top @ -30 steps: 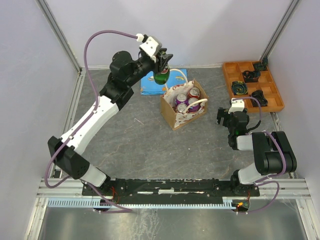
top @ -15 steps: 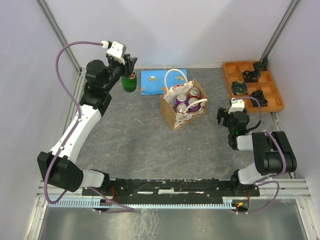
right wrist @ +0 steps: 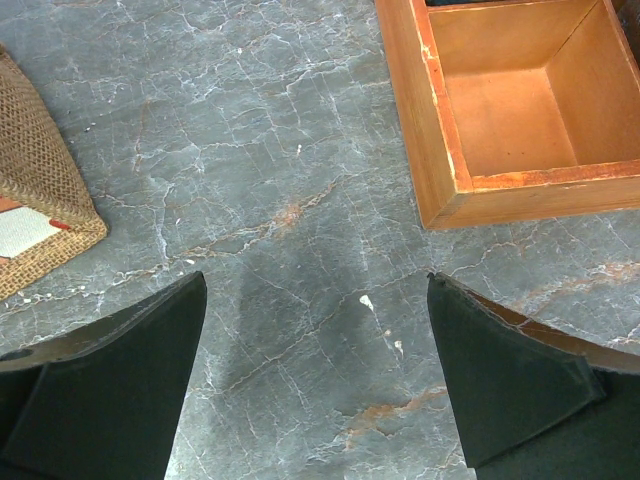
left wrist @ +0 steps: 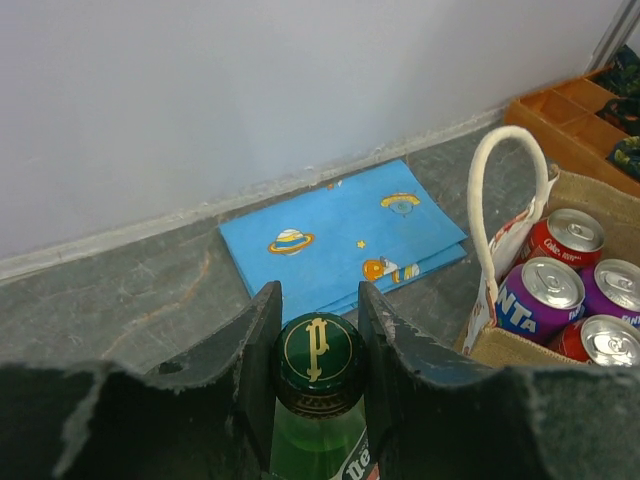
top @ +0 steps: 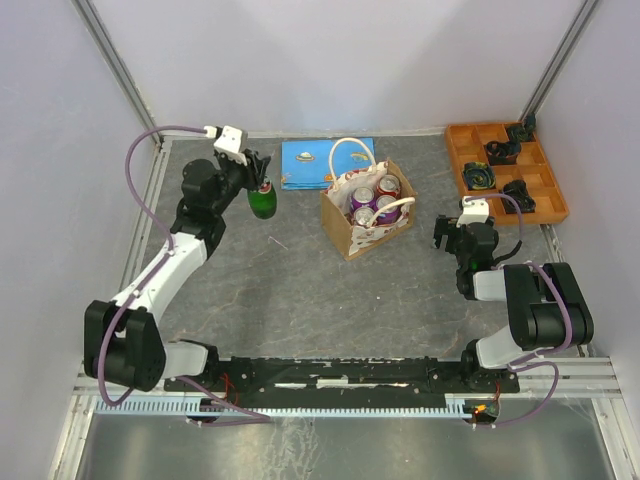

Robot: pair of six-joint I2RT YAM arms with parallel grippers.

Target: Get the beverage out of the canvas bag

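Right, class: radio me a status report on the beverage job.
Left jaws shut on green bottle, outside canvas bag. Right jaws open, empty. Nothing in the way.

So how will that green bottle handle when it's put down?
Gripped only at the cap end by the left gripper, the bottle may swing a little. It looks like glass: probably heavy for its size, slick and breakable. Tall and narrow, it could tip, then roll.

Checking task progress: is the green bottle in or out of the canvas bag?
Out. The left pincer grips the green bottle by its neck, left of the canvas bag and apart from it; soda cans sit inside.
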